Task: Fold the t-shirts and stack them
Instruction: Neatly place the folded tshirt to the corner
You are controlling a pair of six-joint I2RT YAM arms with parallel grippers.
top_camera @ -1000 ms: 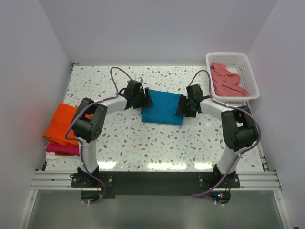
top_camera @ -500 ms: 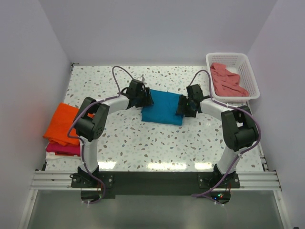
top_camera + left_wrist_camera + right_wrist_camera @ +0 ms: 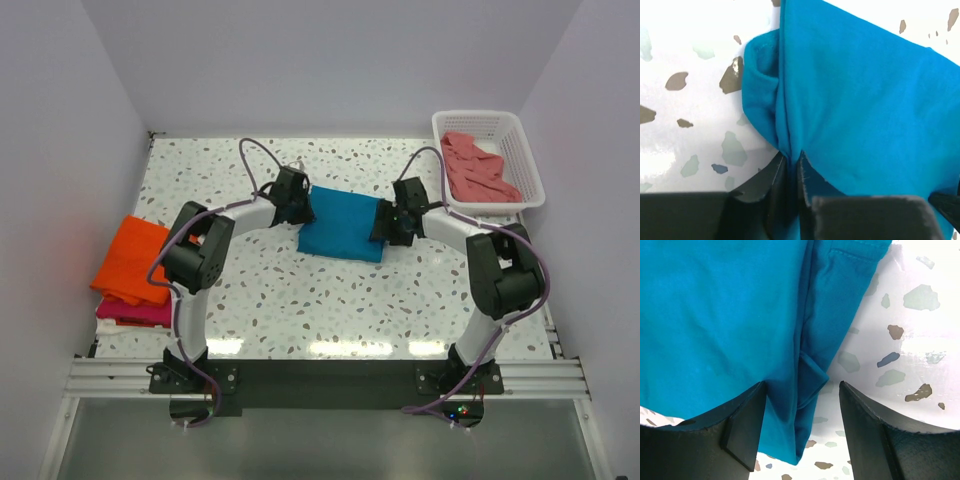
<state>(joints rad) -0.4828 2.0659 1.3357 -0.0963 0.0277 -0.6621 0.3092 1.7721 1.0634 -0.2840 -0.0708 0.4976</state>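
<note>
The soft, plain teal-blue t-shirt [image 3: 340, 226] lies folded into a rough rectangle at the middle of the speckled terrazzo table [image 3: 300, 290], a little toward the far side. It looks light and limp. Its layers will probably slide over one another and sag once lifted, so it needs a hold on both side edges at once, with every layer caught in the pinch.

The left gripper [image 3: 790, 160] sits at the shirt's left edge, its fingers closed tight on a gathered fold of cloth [image 3: 855, 100]. The right gripper [image 3: 802, 390] is at the right edge, its fingers spread wide and straddling the layered hem [image 3: 715, 315] without pinching it. A sound grip there would be at the stacked hem between those fingers.

At the table's left edge, a bright orange t-shirt [image 3: 130, 255] rests folded on a magenta-red t-shirt [image 3: 130, 312]. At the far right, a crumpled salmon-pink t-shirt [image 3: 475, 165] lies in the white plastic lattice basket [image 3: 490, 117].
</note>
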